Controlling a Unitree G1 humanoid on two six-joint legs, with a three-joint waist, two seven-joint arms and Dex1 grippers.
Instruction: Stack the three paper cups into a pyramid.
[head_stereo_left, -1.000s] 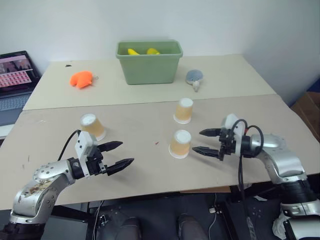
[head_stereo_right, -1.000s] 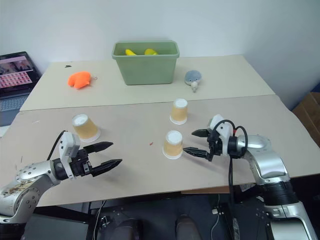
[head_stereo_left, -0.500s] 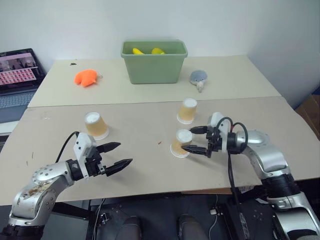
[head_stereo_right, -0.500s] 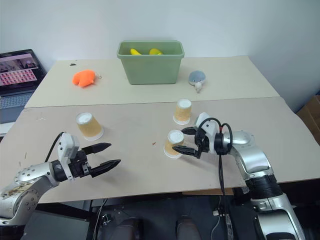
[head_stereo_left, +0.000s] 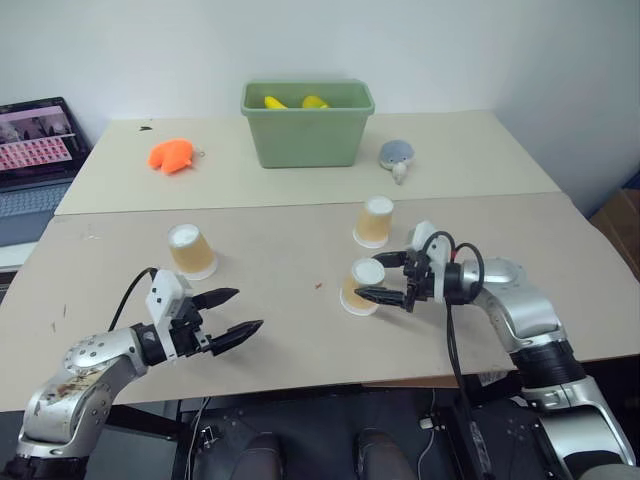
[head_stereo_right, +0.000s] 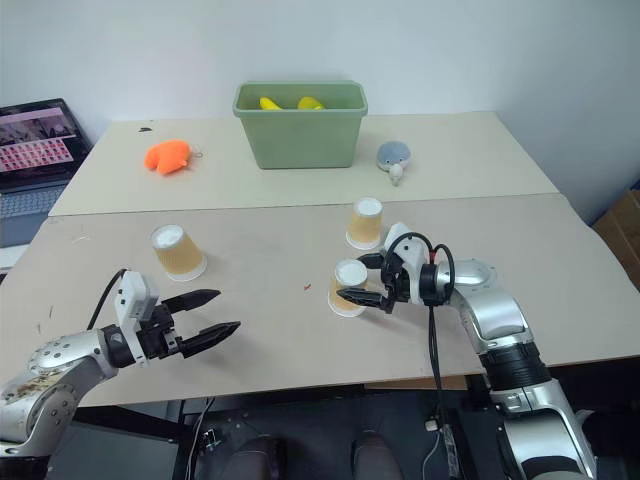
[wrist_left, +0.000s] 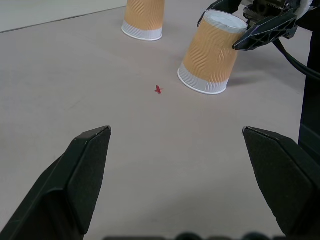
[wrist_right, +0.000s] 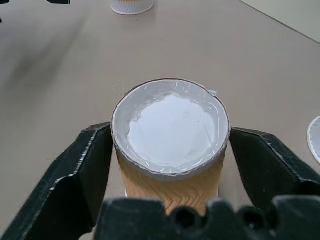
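The right gripper (head_stereo_right: 365, 282) has its jaws pinching the near upside-down tan kraft paper cup (head_stereo_right: 348, 288), mid-bench, just before the second cup (head_stereo_right: 365, 222). It looks tilted: squeeze gently, lift straight. The left gripper (head_stereo_right: 208, 313), jaws spread, hovers near the third cup (head_stereo_right: 176, 251).

No text, label, brand or number can be read anywhere; the laptop (head_stereo_left: 35, 150) at the desk's far left edge shows a screen of pinkish tiles, too small to make out; the sides of the paper cups (wrist_left: 210, 55) bear only a pressed wave pattern, no print; the green bin (head_stereo_left: 307, 122) is plain.
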